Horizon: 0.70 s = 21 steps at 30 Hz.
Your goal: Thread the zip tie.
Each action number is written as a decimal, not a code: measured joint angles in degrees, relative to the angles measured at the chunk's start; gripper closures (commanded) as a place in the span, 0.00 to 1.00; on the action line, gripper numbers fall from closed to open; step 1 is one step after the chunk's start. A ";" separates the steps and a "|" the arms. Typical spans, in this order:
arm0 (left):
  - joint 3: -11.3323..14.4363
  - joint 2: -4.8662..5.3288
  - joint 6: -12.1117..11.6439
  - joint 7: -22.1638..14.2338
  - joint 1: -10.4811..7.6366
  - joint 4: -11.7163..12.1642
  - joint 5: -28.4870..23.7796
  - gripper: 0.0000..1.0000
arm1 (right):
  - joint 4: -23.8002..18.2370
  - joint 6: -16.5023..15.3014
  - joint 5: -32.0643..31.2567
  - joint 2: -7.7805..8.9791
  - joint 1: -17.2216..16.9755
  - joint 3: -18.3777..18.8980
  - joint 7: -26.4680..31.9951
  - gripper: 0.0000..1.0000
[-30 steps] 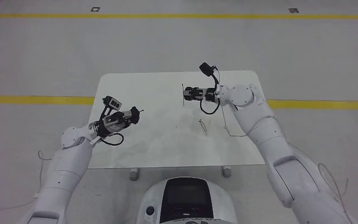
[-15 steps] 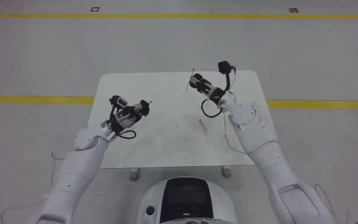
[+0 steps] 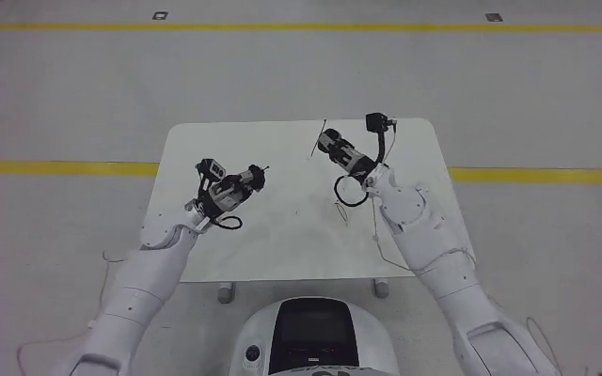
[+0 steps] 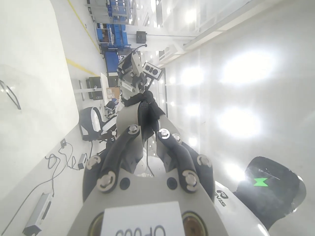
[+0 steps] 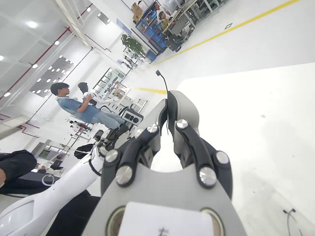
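My right gripper (image 3: 324, 140) hangs over the far middle of the white table (image 3: 235, 244), shut on a thin black zip tie (image 3: 318, 138). In the right wrist view the zip tie (image 5: 163, 82) runs up between the pads of that gripper (image 5: 168, 100), its square head free above the fingertips. My left gripper (image 3: 260, 174) hovers over the table's left half, pointing at the right one, a hand's breadth apart. Its fingers (image 4: 128, 116) are pressed together in the left wrist view; whether a short dark tip at its front is a held thing I cannot tell.
A second zip tie, bent into a loop (image 3: 340, 211), lies on the table right of centre, also seen as a loop (image 5: 290, 216) in the right wrist view. A thin cable (image 3: 376, 221) hangs along the right arm. The table's middle and near side are bare.
The left arm has swung rightward and farther onto the table, toward the right gripper. The right gripper turned, tilting the zip tie, and then drew slightly back.
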 measured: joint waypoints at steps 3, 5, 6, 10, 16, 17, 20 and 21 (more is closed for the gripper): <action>1.05 -0.22 0.57 2.10 0.97 -0.63 0.66 1.00 | -2.84 0.00 -2.05 0.02 -1.51 -1.03 -2.13 1.00; 1.89 -0.46 0.12 3.42 1.55 -0.98 0.65 1.00 | -5.45 0.00 -4.79 0.14 -3.25 -2.30 -4.75 1.00; 2.20 -0.57 -0.03 3.88 1.69 -1.09 0.58 1.00 | -6.33 0.00 -5.39 0.20 -3.89 -2.79 -5.77 1.00; 3.09 -1.05 -0.08 5.87 1.89 -1.43 1.32 1.00 | -8.96 0.00 -7.19 0.58 -5.67 -5.07 -9.73 1.00; 3.44 -1.66 -0.07 6.79 1.90 -1.52 3.03 1.00 | -8.99 0.00 -9.25 1.38 -5.79 -7.92 -13.21 1.00; 3.25 -1.74 -0.06 7.12 1.83 -1.70 3.49 1.00 | -9.05 0.00 -9.74 1.49 -5.65 -8.24 -13.71 1.00; 3.10 -1.77 -0.07 7.43 1.81 -1.83 3.74 1.00 | -9.09 0.00 -9.82 1.51 -5.62 -8.27 -13.73 1.00; 3.11 -1.77 -0.07 7.43 1.81 -1.83 3.72 1.00 | -9.09 0.00 -9.80 1.50 -5.63 -8.26 -13.70 1.00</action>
